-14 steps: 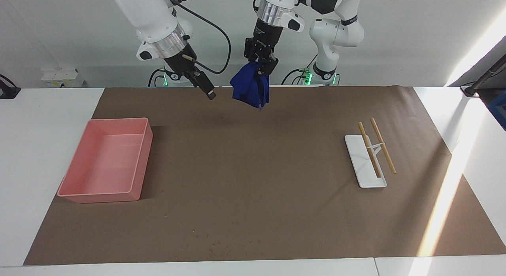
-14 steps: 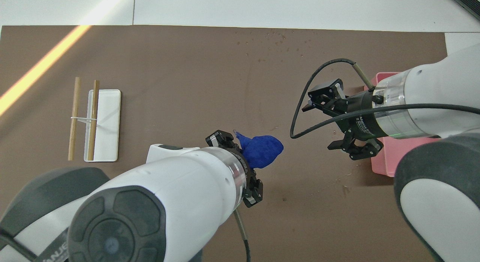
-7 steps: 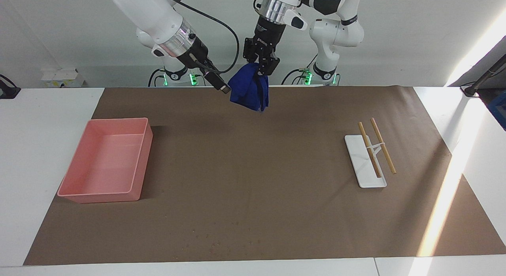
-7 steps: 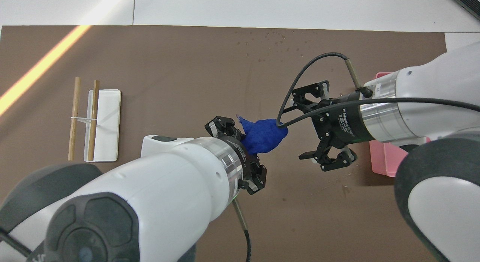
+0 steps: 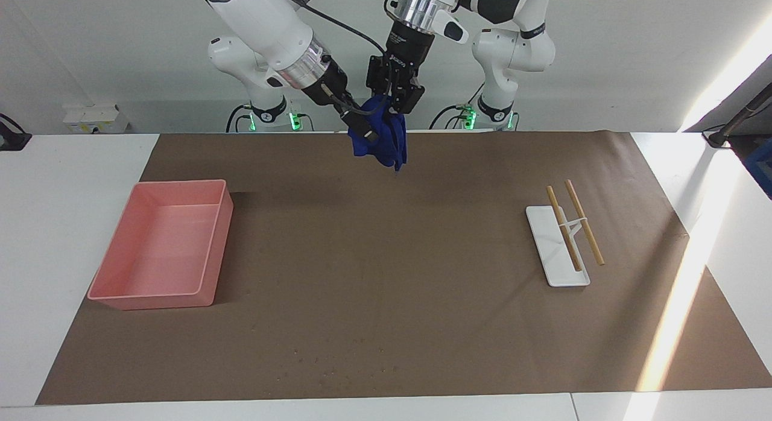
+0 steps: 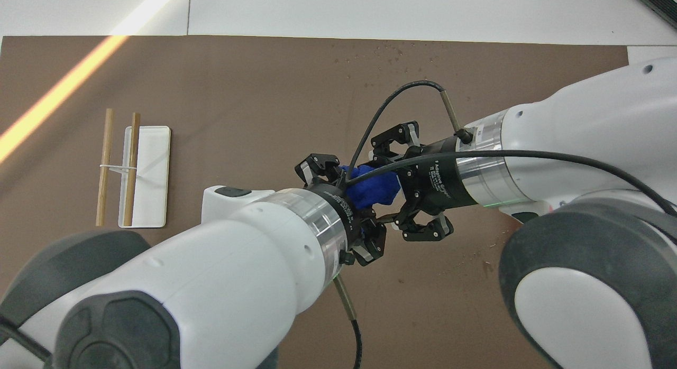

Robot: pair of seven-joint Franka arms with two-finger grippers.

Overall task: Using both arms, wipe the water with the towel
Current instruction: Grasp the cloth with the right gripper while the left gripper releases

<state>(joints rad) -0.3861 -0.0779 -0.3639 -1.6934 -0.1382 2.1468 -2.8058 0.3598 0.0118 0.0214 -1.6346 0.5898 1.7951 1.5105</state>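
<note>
Facing view: the towel [image 5: 386, 145], a deep blue bundle, hangs in the air above the edge of the brown mat [image 5: 386, 258] nearest the robots, clamped from above in the tightly closed left pincer [image 5: 395, 102]. A second ago the right pincer [image 5: 363, 129] was held apart from the cloth, toward the pink tray [image 5: 123, 300]; it has since been swung in and is now pressed against the side of the bundle. A two-armed hold appears to be under way, so that the towel can be spread before any wiping is done. The water drops [image 5: 338, 373] lie on the edge of the mat farthest from the robots, well apart from the cloth and not yet touched. The right pincer has not yet closed on the cloth; its fingers are still spread wide. Overhead view: only a small patch of the towel [image 6: 375, 188] is shown, wedged between the left pincer [image 6: 346, 200] and the right pincer [image 6: 394, 186]. Much of the mat is covered by the two arms, and the pink tray is hidden entirely. The drops [image 6: 391, 52] are seen as faint specks.
</note>
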